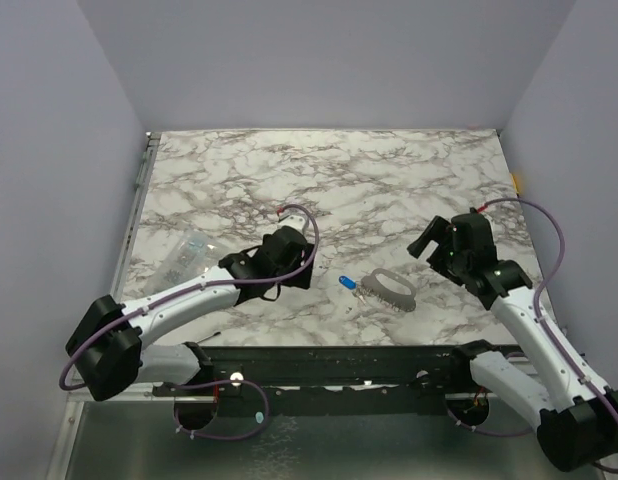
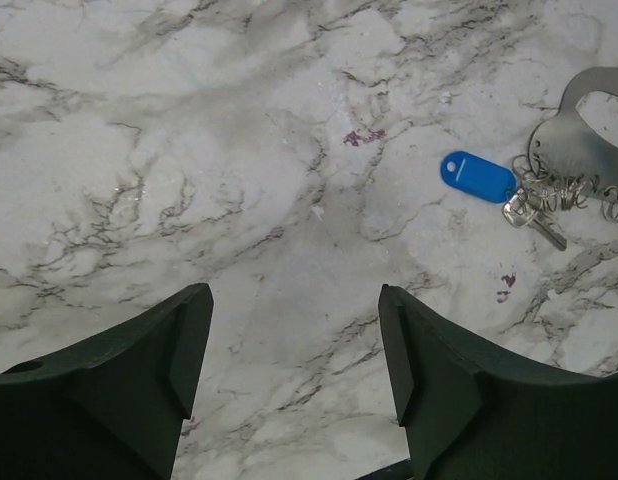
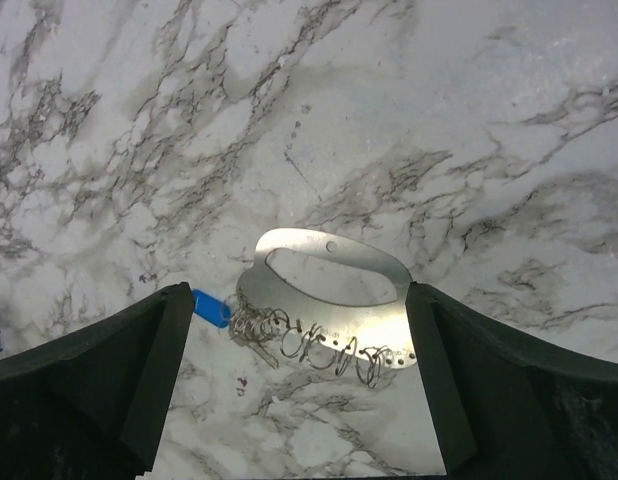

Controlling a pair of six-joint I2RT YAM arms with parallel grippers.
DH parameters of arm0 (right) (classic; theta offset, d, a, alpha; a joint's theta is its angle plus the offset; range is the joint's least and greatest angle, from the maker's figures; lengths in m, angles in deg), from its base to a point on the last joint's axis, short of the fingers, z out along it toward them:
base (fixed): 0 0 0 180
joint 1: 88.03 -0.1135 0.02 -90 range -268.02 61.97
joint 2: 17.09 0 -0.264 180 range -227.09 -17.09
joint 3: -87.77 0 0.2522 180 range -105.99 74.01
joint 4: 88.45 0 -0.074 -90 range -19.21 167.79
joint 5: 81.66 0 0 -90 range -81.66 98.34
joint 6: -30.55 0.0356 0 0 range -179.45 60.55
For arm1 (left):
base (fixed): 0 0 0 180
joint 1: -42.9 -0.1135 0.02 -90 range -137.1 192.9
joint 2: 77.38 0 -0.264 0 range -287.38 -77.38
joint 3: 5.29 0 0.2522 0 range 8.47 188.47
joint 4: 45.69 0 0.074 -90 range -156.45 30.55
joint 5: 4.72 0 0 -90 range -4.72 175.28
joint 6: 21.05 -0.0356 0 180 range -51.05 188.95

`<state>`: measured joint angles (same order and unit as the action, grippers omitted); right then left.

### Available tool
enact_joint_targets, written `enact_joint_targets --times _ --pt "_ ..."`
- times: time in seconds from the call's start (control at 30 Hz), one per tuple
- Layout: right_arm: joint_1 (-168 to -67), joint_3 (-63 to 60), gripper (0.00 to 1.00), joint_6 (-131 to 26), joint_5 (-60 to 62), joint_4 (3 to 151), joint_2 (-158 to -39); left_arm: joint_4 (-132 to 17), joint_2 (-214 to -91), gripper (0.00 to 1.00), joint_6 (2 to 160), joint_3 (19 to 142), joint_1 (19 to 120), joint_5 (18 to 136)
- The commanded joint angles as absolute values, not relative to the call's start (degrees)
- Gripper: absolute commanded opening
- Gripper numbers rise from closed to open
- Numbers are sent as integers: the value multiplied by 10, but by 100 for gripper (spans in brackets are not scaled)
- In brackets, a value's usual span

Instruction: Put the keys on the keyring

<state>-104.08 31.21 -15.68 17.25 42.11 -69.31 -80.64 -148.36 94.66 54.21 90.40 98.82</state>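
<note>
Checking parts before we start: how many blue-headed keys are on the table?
1. The blue-headed key lies on the table between the left arm and right arm, beside the left end of the keyring. Another could be hidden under an arm.

No text, label, brand or number can be read. Dark printed marks are seen on the clear plastic packet (image 1: 185, 256) at the left of the white marbled table (image 1: 389, 180), but they are too small to be made out.

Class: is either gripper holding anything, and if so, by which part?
Nothing is held: the left gripper and right gripper are both open, and the keyring lies untouched.
</note>
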Motion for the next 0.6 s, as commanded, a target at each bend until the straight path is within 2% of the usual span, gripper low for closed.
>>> enact_joint_targets --times 0.0,0.1,0.37,0.57 --pt "-1043 374 100 -105 112 441 -644 -812 -1526 73 1039 561 969 1057" --pt "-1043 385 100 -91 102 424 -655 -812 -1556 70 1084 576 1015 1084" --pt "-1043 360 100 -77 178 325 -698 -809 -1629 59 1184 613 1092 1125" --pt "-1043 398 90 -58 140 339 -677 -802 -1653 56 1172 638 1115 1131"
